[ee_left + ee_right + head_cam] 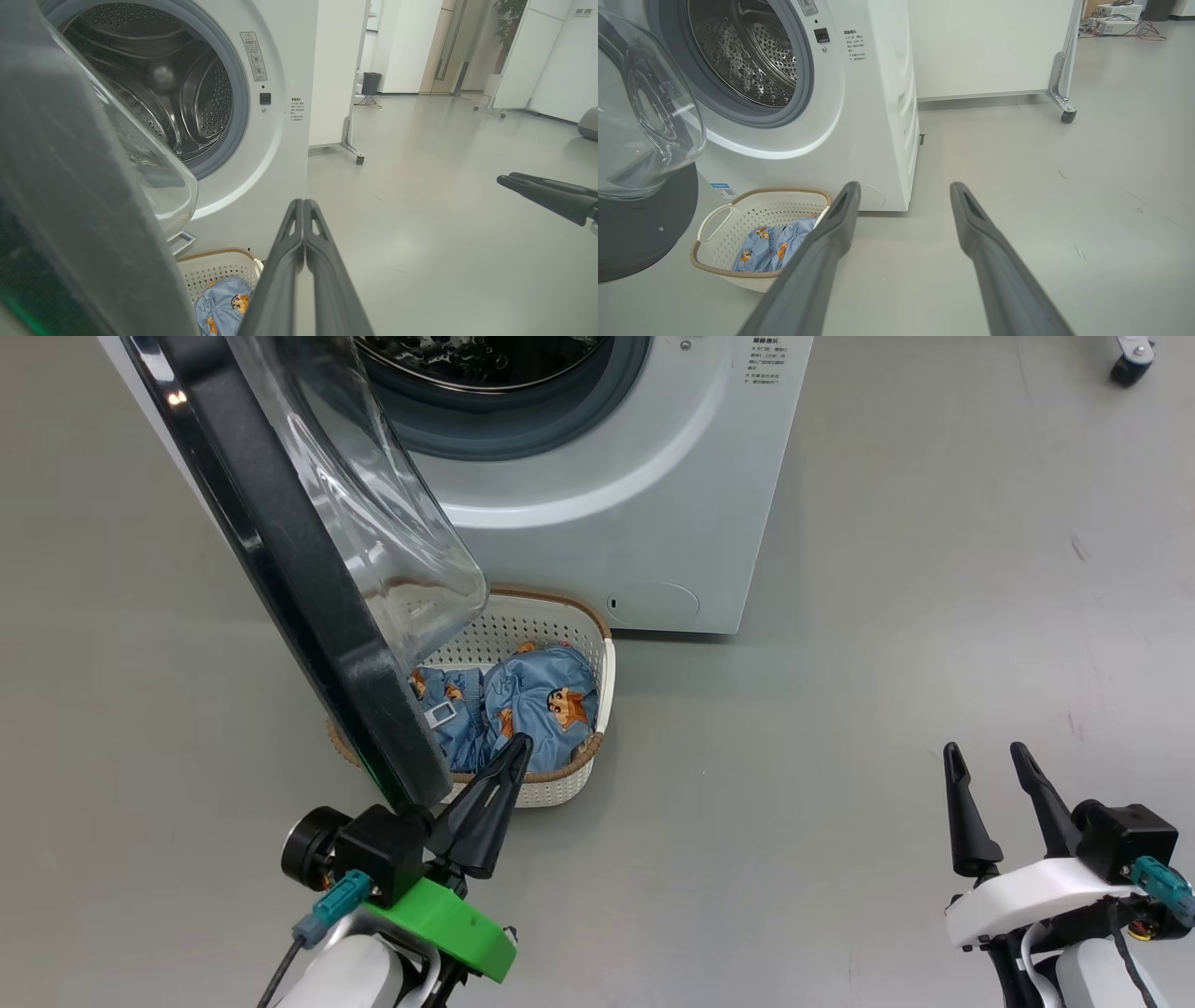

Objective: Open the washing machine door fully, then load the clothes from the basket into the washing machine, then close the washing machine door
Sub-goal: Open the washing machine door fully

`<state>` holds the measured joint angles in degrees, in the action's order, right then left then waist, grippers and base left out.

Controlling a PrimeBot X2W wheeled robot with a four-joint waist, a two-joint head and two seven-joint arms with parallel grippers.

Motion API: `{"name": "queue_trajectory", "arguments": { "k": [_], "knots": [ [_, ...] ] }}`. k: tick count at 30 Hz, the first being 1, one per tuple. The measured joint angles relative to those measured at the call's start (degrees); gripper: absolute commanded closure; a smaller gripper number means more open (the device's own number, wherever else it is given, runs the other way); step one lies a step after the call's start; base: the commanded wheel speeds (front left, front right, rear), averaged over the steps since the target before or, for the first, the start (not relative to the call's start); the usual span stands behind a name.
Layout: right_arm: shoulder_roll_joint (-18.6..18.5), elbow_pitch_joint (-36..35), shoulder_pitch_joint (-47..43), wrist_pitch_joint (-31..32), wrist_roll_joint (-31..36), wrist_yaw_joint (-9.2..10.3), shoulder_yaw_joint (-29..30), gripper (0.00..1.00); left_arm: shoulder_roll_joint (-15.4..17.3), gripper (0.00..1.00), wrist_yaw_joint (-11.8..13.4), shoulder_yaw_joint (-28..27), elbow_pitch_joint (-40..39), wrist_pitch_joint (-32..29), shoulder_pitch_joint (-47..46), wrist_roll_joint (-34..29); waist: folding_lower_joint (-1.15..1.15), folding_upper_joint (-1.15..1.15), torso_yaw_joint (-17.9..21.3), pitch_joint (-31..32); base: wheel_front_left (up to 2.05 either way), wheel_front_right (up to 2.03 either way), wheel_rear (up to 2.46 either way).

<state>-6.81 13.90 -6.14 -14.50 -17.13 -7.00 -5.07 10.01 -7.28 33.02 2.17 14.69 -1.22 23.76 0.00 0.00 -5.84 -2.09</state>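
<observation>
The white washing machine [597, 476] stands at the top of the head view with its drum [154, 93] exposed. Its door [308, 588], black-rimmed with a bulging glass bowl [640, 116], is swung out and hangs over the basket [602, 681]. The cream basket [752, 214] sits on the floor before the machine and holds the light blue printed clothes [523, 705]. My left gripper [518, 747] is shut and empty, its fingers [303, 242] pressed together just right of the door's lower edge, above the basket's front rim. My right gripper [985, 753] hangs open over bare floor, far right.
Grey floor [887, 644] spreads wide to the right of the machine. A white partition on castors [1064, 114] stands behind the washer. A caster [1130, 364] shows at the head view's top right. Cables and equipment [1115, 23] lie far back.
</observation>
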Motion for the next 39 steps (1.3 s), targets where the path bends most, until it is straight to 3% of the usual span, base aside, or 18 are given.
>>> {"name": "queue_trajectory", "arguments": {
  "k": [14, 39],
  "knots": [
    [-0.1, -0.2, 0.4, 0.0, -0.5, -0.01, 0.0, 0.0, -0.7, 1.0, 0.0, -5.3, 3.8, 0.0, -1.6, 0.6, 0.0, 0.0, -0.8, -1.7, 0.0, 0.0, 0.0],
    [-0.3, 0.3, 1.0, 0.0, -1.0, -0.01, 0.8, 0.0, -3.5, 1.0, 0.0, -6.5, 6.3, 0.0, -2.8, 0.4, 0.0, 0.0, -4.3, -2.8, 0.0, 0.0, 0.0]
  ]
}}
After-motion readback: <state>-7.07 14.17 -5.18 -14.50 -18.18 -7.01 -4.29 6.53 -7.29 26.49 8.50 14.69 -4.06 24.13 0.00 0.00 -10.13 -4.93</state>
